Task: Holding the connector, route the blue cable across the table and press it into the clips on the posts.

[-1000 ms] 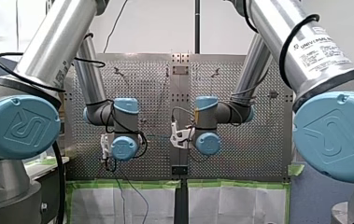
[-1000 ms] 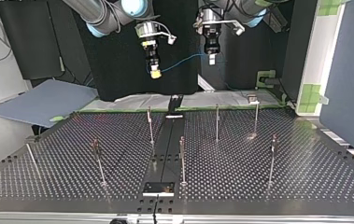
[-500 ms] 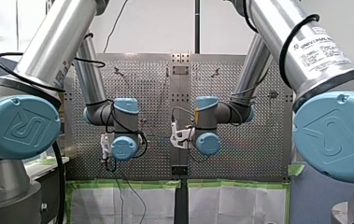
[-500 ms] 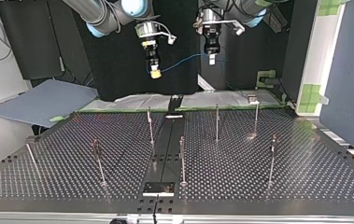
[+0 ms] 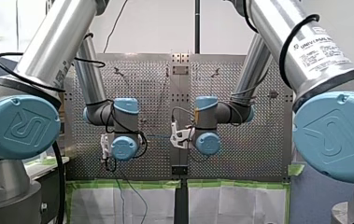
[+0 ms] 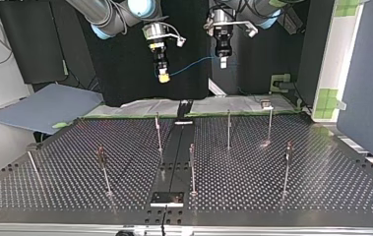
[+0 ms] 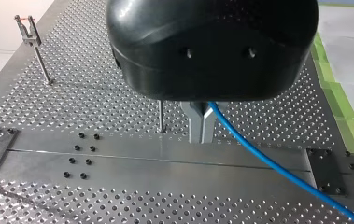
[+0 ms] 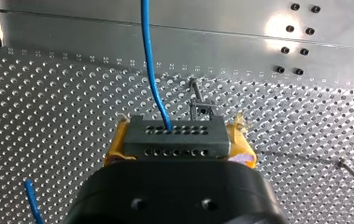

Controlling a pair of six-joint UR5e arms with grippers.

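Observation:
My right gripper (image 8: 178,148), with yellow pads, is shut on a grey connector (image 8: 165,133) whose face shows rows of small holes. The blue cable (image 8: 149,56) leaves that face and runs ahead over the perforated table. In the left wrist view my left gripper (image 7: 201,139) has its metal fingers shut on the blue cable (image 7: 268,163), which trails off to one side. In the top view both grippers hang well above the table's far edge, the right gripper (image 6: 163,76) and the left gripper (image 6: 222,62), with the cable (image 6: 194,64) sagging between them.
Several thin posts with clips stand on the perforated table (image 6: 272,196), among them post (image 6: 158,130), post (image 6: 228,128) and post (image 6: 192,167). A plain metal strip (image 6: 176,147) runs down the middle. Green-taped white sheets (image 5: 230,200) lie beyond the table's edge.

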